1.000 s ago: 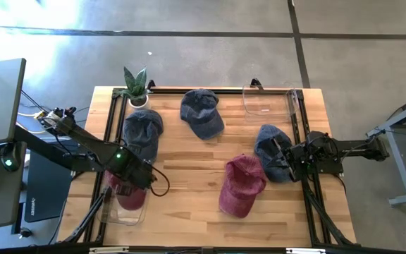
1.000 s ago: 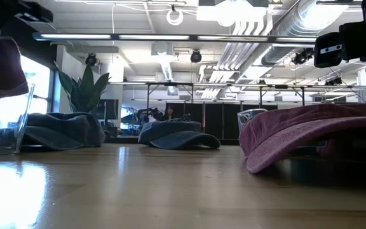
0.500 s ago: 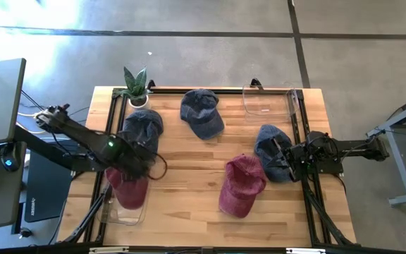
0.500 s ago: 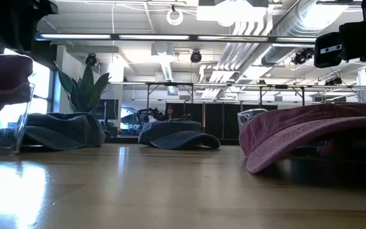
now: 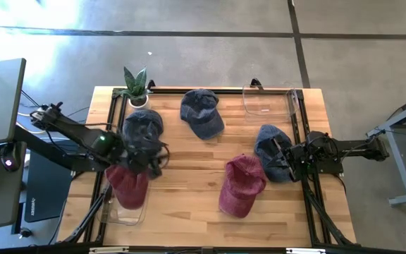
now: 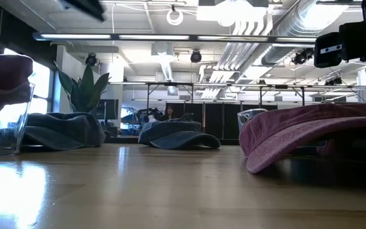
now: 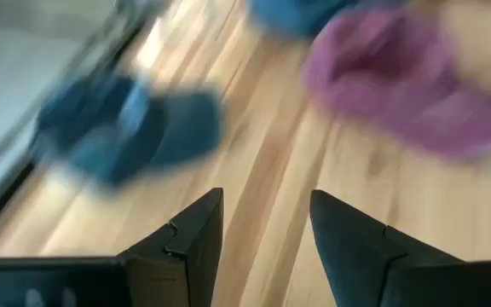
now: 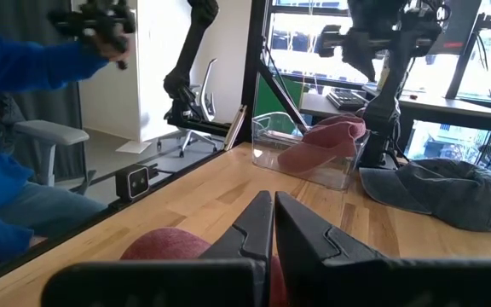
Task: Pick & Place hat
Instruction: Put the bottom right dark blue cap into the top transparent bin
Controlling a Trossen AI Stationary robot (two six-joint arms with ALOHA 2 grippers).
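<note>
A dark red hat (image 5: 127, 185) lies in the clear box (image 5: 111, 214) at the left edge of the worktop (image 5: 189, 212), near the front corner. Part of the hat hangs over the box's rim. The left gripper (image 7: 262, 223) is above the worktop just beside the box, close to a blue hat (image 5: 143, 130). Its two fingers stand apart and hold nothing.

I think this hat is put away, and the next step is to fetch another one. A second dark red hat (image 5: 242, 185) lies near the middle of the worktop, toward the front. One more blue hat (image 5: 201, 111) lies by the back edge. Another blue hat (image 5: 272, 152) lies by the right edge, where the right gripper (image 8: 273, 223) waits with its fingers pressed together and nothing in them.

To do this well, the left arm should lift up high first, so it does not bump the box or drag the red hat out. Then it should come down on the top of the next hat and pinch the soft cloth there.

There is open wood between the box and the middle red hat, so that way looks free. A small plant (image 5: 135, 86) stands at the back left corner. A second clear box (image 5: 268, 101) sits at the back right corner. Black rails run along the left and right edges, so the arm should stay inside them.
</note>
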